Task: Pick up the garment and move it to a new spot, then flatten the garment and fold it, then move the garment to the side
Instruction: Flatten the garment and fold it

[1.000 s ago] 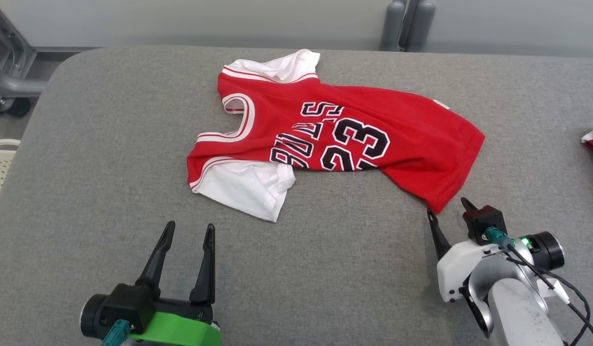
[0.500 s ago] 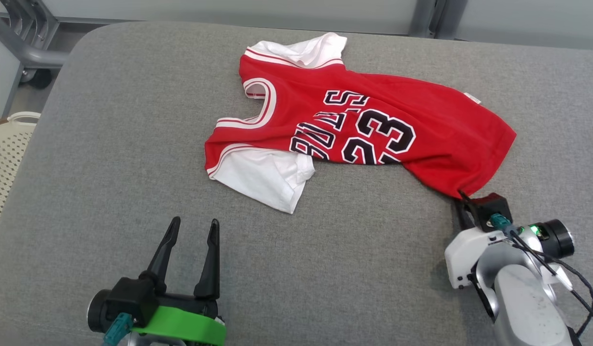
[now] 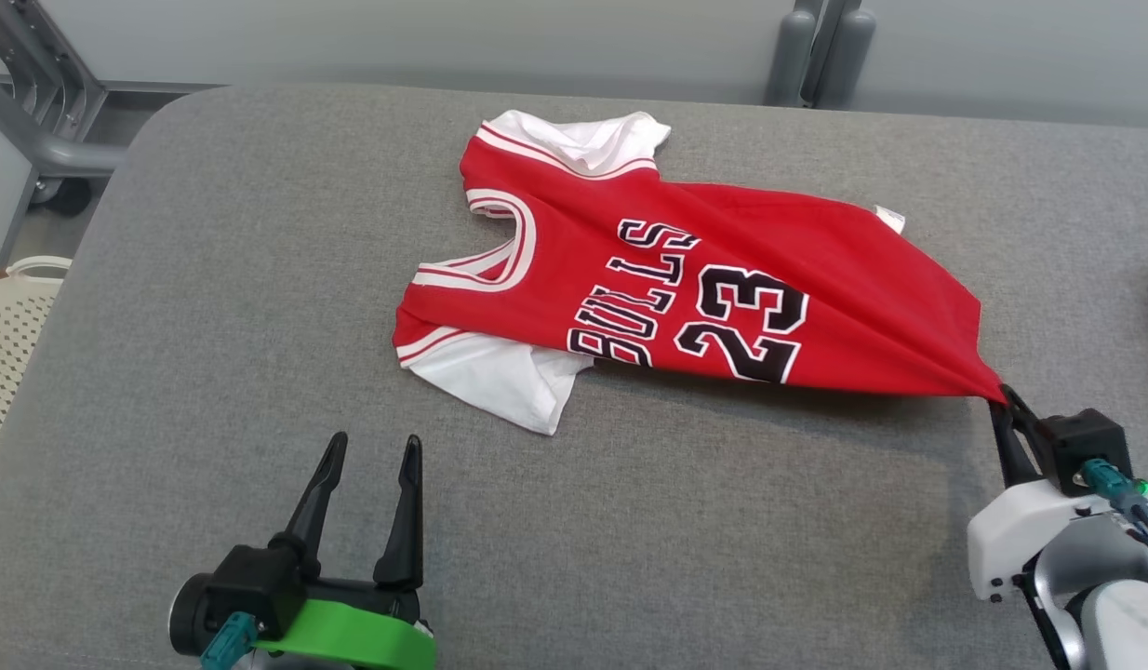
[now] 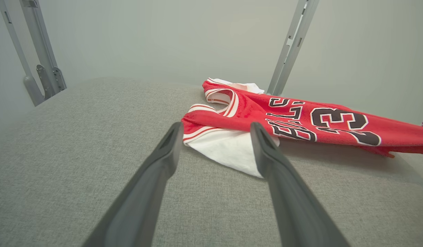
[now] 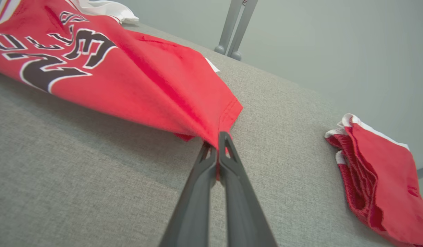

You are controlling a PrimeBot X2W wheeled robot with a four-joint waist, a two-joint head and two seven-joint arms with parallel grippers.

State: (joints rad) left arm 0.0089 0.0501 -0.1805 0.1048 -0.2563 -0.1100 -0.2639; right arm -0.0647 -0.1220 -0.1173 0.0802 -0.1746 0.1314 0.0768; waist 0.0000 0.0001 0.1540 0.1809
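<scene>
head view: rt end effector (image 3: 1005,402) grips garment (image 3: 844,279)

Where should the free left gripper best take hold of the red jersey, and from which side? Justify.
Probably the white sleeve at the near shoulder of the jersey, approached low from the robot's side. Its free edge lies flat facing the open left gripper, and it sits at the opposite end from the hem corner pinched by the right gripper, so pulling apart should stretch the cloth flat.

The right gripper (image 5: 216,144) pinches a hem corner of the red garment (image 5: 129,75), holding that corner clear of the grey surface (image 5: 77,178). A folded red cloth (image 5: 376,171) lies well apart.
</scene>
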